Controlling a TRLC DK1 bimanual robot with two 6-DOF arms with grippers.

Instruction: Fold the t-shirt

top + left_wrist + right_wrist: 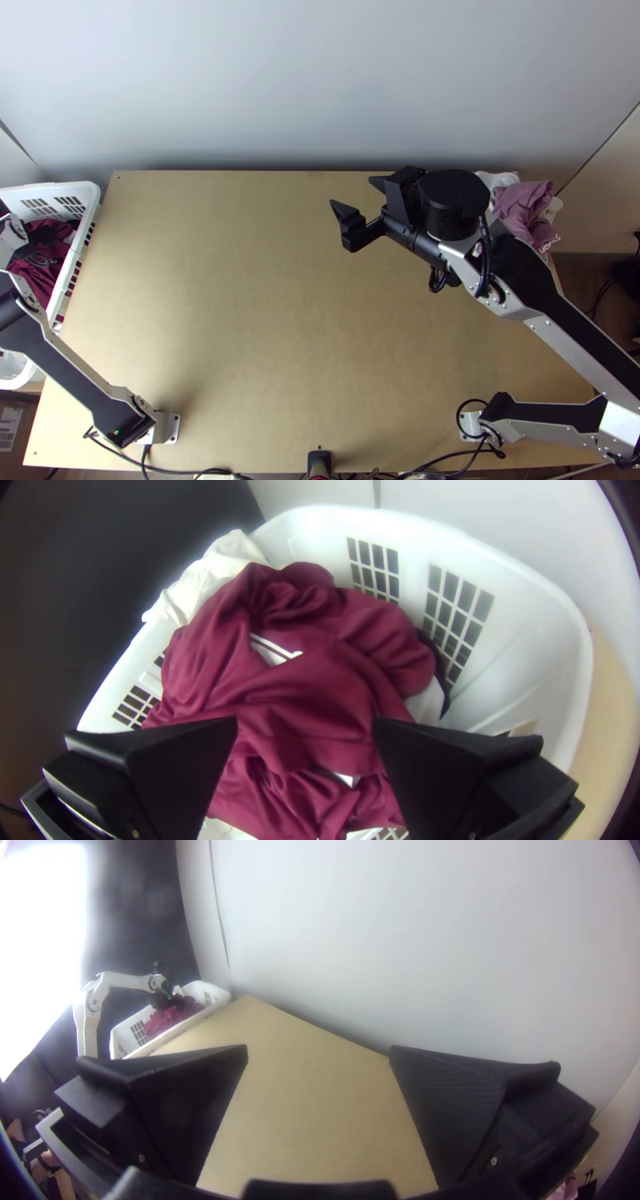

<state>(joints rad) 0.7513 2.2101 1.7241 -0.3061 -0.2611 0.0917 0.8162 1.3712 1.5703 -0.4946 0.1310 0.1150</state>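
"So, where's the cloth?"

"The maroon cloth (320,693) lies bunched in the white basket (88,192), at the worktop's (240,304) left side. Its folds overlap in loose heaps, and white stripes (272,648) peep out near the middle. Whether it's a t-shirt, I can't tell."

"And the left gripper (34,254)?"

"Over the basket. Its jaws are released, set wide apart, with the maroon cloth in sight between them."

"What else is in there?"

"A white cloth (210,573) beside the maroon one, draped on the basket's rim."

"How about the right gripper (352,192)?"

"Above the far part of the worktop, right of the middle. Those jaws are released too, well apart, and bare worktop shows between them in the wrist view."

"Anything near the far right corner?"

"Yes, a pink cloth (524,210), crumpled, with some white fabric (496,181) next to it. The right arm (552,312) passes close by."
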